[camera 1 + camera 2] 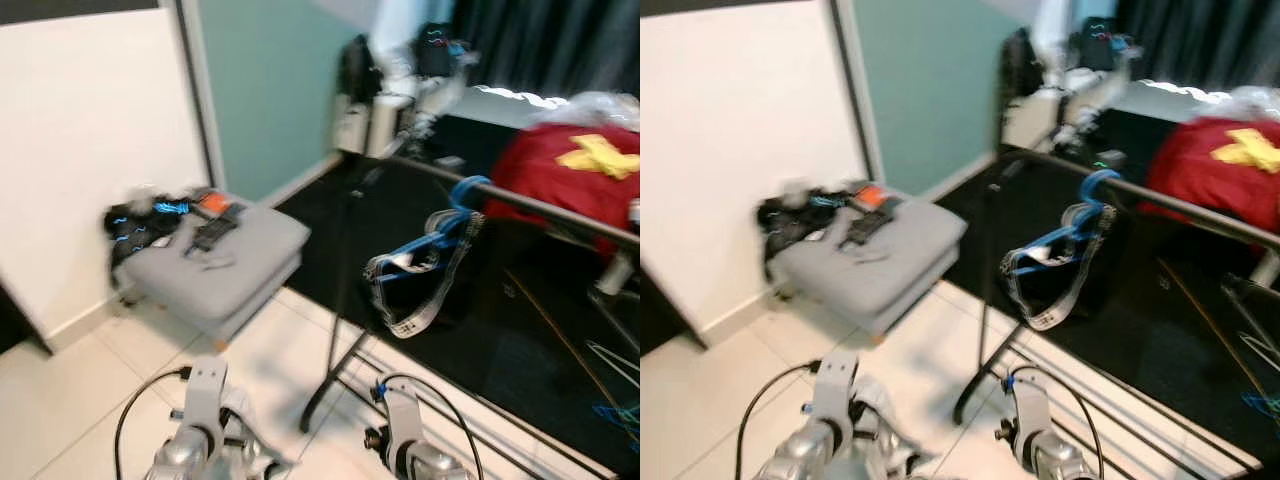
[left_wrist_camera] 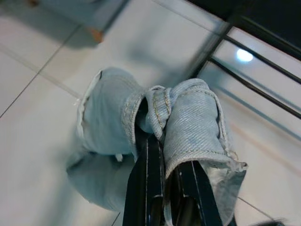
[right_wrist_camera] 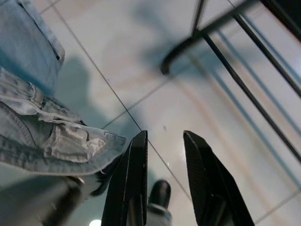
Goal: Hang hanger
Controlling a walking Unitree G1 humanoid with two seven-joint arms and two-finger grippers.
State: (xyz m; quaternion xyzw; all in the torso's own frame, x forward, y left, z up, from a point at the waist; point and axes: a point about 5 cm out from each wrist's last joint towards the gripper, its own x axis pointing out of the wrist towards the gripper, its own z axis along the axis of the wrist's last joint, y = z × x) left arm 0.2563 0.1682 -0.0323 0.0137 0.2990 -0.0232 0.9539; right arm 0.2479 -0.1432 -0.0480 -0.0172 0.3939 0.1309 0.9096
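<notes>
A blue hanger (image 1: 466,190) hooks over the dark rail (image 1: 545,207) of a clothes rack and carries a blue and grey strapped garment (image 1: 415,275). Low over the white tiled floor, my left gripper (image 2: 162,141) is shut on a bunched light-blue denim garment (image 2: 193,127). My right gripper (image 3: 164,136) is open beside it with nothing between its fingers, and the denim (image 3: 33,117) hangs at its side. Both silver forearms (image 1: 200,420) (image 1: 405,440) reach forward near the rack's foot.
The rack's curved black leg (image 1: 335,370) and floor bars stand just ahead. A grey cushion (image 1: 215,265) with dark items lies to the left by the white wall. A red cloth (image 1: 575,175) sits behind the rail. Wire hangers (image 1: 612,385) lie on dark carpet at the right.
</notes>
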